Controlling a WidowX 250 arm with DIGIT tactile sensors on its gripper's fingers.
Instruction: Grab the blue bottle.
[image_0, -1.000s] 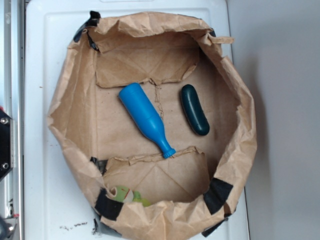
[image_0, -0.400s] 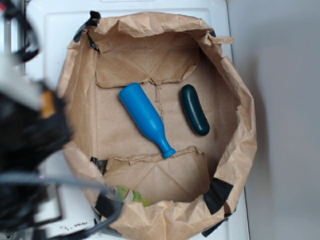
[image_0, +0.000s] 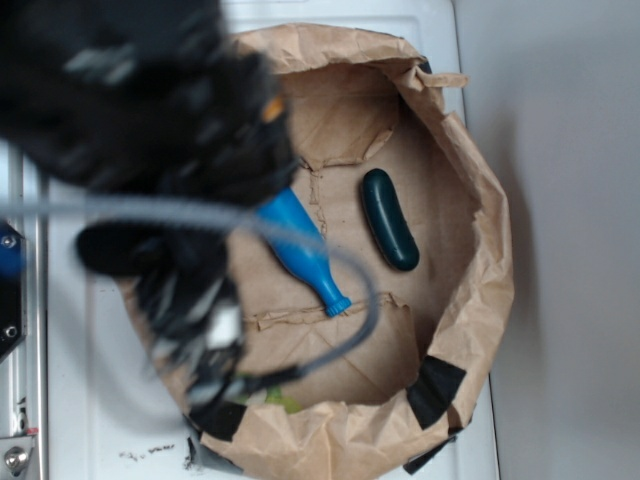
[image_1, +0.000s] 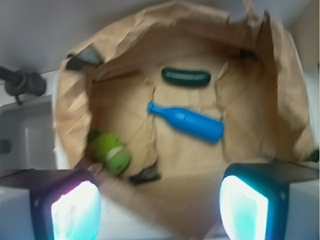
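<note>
The blue bottle (image_0: 305, 255) lies on the floor of a brown paper bag (image_0: 482, 300), cap pointing to the lower right. My blurred black arm (image_0: 150, 110) hangs over the bag's upper left and hides the bottle's wide base. In the wrist view the whole bottle (image_1: 190, 123) shows, lying apart from and well beyond my gripper (image_1: 160, 210). The gripper is open, its two lit pads (image_1: 75, 212) far apart with only the bag's paper (image_1: 280, 90) between them.
A dark teal capsule (image_0: 389, 219) (image_1: 185, 76) lies right of the bottle. A green object (image_1: 110, 151) (image_0: 283, 402) sits near the bag's front wall. A grey cable (image_0: 372, 290) loops over the bag. The bag stands on a white surface (image_0: 80, 390).
My arm has swung in from the left and now covers the bag's upper left and the bottle's base. The bottle and the capsule have not moved.
</note>
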